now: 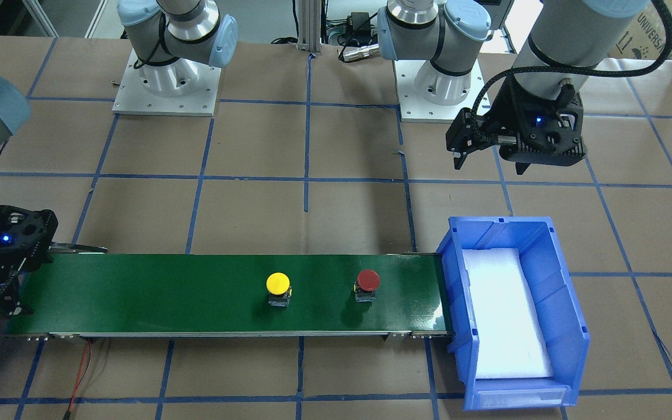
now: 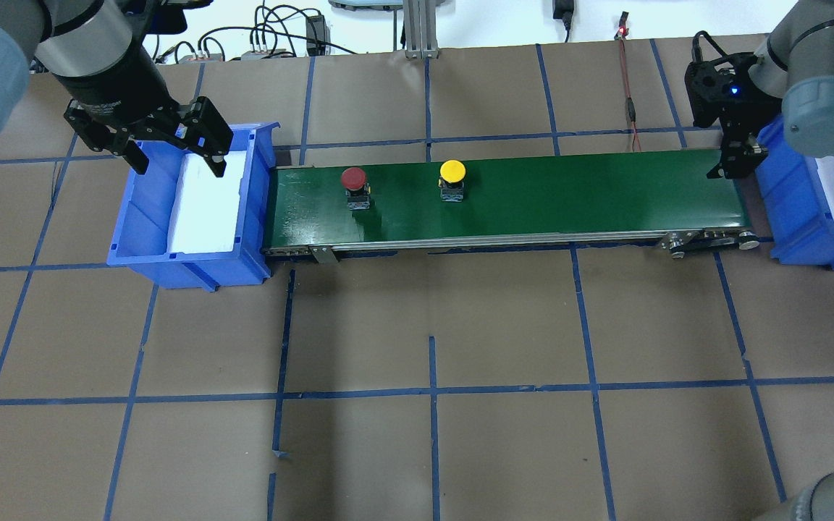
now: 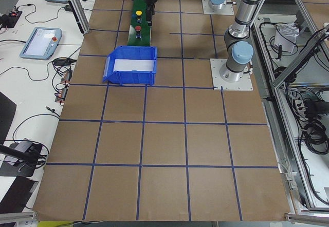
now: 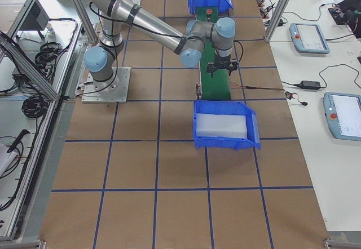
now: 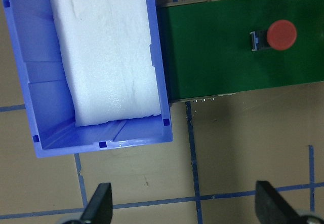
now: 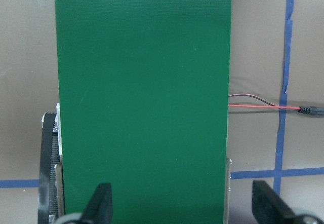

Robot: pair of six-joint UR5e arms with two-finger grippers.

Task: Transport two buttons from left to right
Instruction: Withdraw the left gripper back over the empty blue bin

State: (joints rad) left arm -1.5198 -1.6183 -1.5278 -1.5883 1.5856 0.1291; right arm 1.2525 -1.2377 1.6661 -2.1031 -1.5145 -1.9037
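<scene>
- Evidently the red button (image 2: 353,179) and yellow button (image 2: 452,171) sit on the belt (image 2: 569,195) for carrying right.
- Left gripper (image 2: 177,165) hangs wide, empty, above the bin (image 2: 138,246).
- Right gripper (image 2: 734,161), jaws spread, guards the belt's end.

Yellow btn (image 1: 277,283), red btn (image 1: 368,279), green belt (image 1: 167,291), blue bin (image 1: 553,280) w/ white foam (image 1: 499,315), brown table (image 1: 254,151) w/ blue grid (image 1: 307,146)

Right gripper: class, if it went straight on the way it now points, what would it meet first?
The green conveyor belt. The right gripper, open, points down at a bare stretch of it; the yellow button and red button stand farther along. Its height above the belt is unclear.
</scene>
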